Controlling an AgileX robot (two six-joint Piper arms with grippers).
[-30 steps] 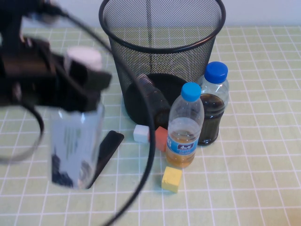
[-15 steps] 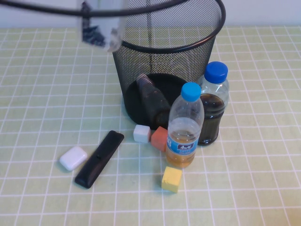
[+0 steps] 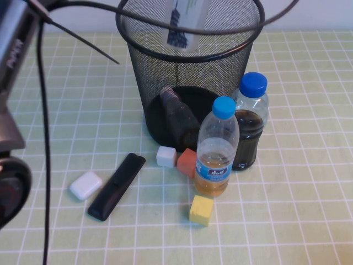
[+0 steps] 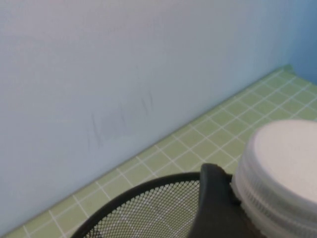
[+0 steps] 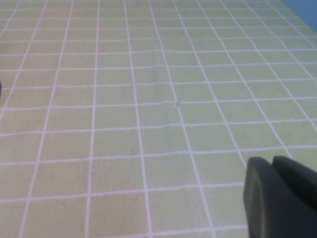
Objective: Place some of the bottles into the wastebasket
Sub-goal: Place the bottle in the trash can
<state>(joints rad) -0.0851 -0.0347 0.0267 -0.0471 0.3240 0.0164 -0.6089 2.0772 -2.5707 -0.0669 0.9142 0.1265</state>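
The black wire-mesh wastebasket [image 3: 190, 61] stands at the back middle of the table. A clear bottle with a printed label [image 3: 185, 22] hangs upright over its opening, its lower end at rim height. In the left wrist view its white cap [image 4: 282, 168] sits against a dark finger [image 4: 213, 208] of my left gripper [image 4: 257, 210], which is shut on the bottle above the basket's rim [image 4: 148, 191]. A second bottle [image 3: 176, 113] lies inside the basket, seen through the mesh. My right gripper [image 5: 282, 198] is shut and empty, low over bare table.
In front of the basket stand a light-blue-capped bottle of amber liquid [image 3: 217, 149] and a blue-capped bottle of dark liquid [image 3: 251, 121]. White [image 3: 165, 156], orange [image 3: 187, 162] and yellow [image 3: 201, 210] cubes, a black remote [image 3: 116, 186] and a white case [image 3: 86, 185] lie nearby. My left arm [image 3: 11, 49] and its cable [image 3: 44, 138] cross the left side.
My left gripper has lifted the labelled bottle from the table's left, up and to the right, to over the wastebasket's opening. The left arm now shows at the left edge.
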